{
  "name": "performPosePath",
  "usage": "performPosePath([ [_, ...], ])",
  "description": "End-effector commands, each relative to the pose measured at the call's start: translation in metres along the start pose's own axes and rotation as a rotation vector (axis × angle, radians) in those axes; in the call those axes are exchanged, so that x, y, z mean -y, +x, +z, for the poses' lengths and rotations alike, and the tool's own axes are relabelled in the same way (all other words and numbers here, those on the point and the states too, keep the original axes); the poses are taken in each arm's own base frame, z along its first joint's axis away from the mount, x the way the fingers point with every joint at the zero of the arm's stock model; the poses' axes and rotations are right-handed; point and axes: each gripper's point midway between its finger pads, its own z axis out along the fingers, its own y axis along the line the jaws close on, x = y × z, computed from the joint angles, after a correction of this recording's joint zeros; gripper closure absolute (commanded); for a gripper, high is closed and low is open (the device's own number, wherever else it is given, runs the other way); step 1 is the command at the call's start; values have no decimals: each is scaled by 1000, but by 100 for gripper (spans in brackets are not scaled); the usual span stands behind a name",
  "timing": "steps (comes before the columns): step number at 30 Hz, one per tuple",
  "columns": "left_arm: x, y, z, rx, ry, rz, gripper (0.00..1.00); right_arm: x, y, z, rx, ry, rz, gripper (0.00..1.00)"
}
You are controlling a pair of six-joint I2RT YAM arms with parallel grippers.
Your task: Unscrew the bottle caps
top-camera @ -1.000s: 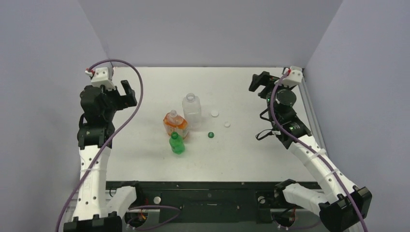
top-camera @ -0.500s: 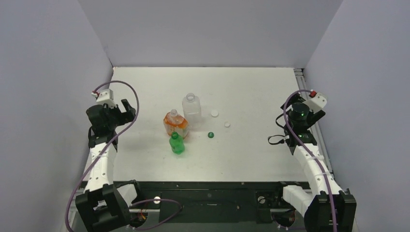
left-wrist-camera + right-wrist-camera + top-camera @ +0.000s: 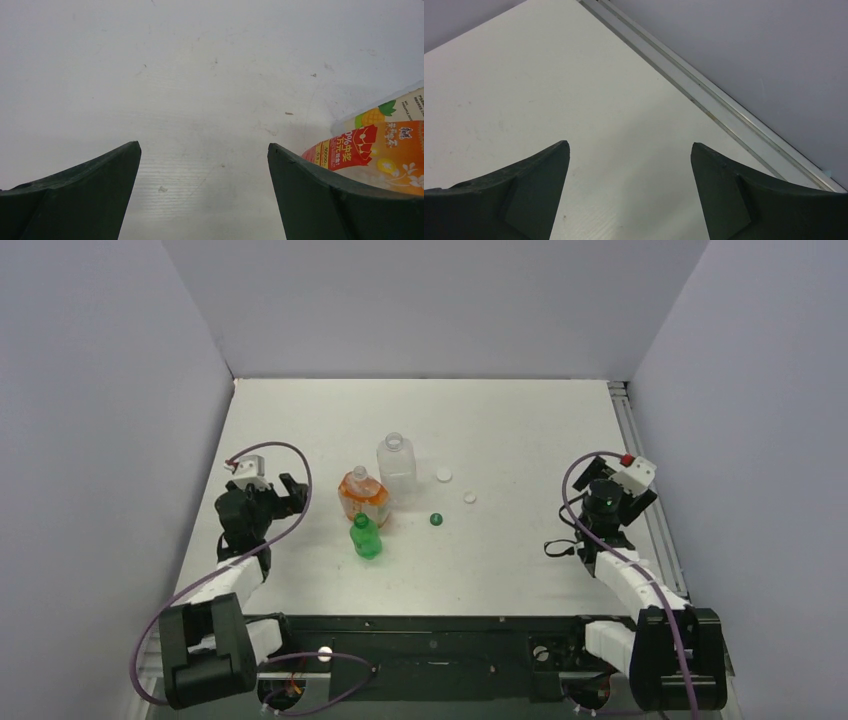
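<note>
Three small plastic bottles stand clustered mid-tabletop (image 3: 520, 420): a clear squarish bottle (image 3: 396, 468), a squat orange bottle (image 3: 364, 498) just beside it, and a smaller green bottle (image 3: 367, 540) nearest the arm bases. Apart from them, to the right, lie a white round screw cap (image 3: 444, 475), a second white cap (image 3: 469, 497) and a green cap (image 3: 436, 519). The left fingers (image 3: 90, 185) gape wide and empty beside the orange bottle. The right fingers (image 3: 519, 185) spread wide and empty near the metal edge rail (image 3: 704, 105). We judge the unscrewing finished, so the next move calls only for parking both arms.
</note>
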Motion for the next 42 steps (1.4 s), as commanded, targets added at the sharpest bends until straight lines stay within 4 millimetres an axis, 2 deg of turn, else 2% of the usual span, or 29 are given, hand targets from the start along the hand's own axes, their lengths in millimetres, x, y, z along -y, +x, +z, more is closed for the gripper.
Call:
performPosePath([
  [1,13,-34,13,186,32,67,3,-5,-16,7,103,0,68,14],
  [2,16,-35,16,203,35,74,3,-5,-12,9,97,3,59,14],
  [5,17,-21,25,183,27,123,3,-1,-9,11,117,36,48,14],
  [6,21,-23,25,213,37,139,3,0,-7,12,120,40,48,14],
  [9,20,-9,27,197,37,155,3,3,-6,13,146,54,58,15],
  [10,21,-13,26,221,41,163,3,2,-4,14,143,55,56,16],
  [12,24,-8,22,246,53,182,3,2,0,15,146,46,55,16],
  [13,24,8,19,221,59,186,3,2,4,15,143,45,46,16],
  [14,28,-1,15,281,72,207,4,1,4,12,169,37,62,17],
  [15,32,-1,12,318,95,217,4,1,7,11,173,35,42,17],
  [17,31,10,11,277,88,223,3,-12,13,6,167,5,-16,17],
  [18,30,9,11,274,79,227,3,-23,11,3,183,-32,-45,17],
  [19,32,7,16,269,79,227,3,-25,18,4,171,-46,-50,17],
  [20,33,1,23,274,85,229,3,-21,16,5,199,-66,-15,16],
  [21,29,14,30,196,72,218,3,-19,14,8,200,-62,-4,15],
  [22,31,7,40,182,68,220,3,-19,23,11,159,-64,-17,15],
  [23,28,10,41,168,39,221,3,-19,23,13,159,-62,-18,14],
  [27,25,9,40,176,7,215,3,-18,21,13,164,-62,-15,13],
  [30,10,6,41,182,-90,175,3,-17,20,11,174,-64,-10,13],
  [42,9,6,42,181,-103,176,3,-17,20,11,173,-63,-11,12],
])
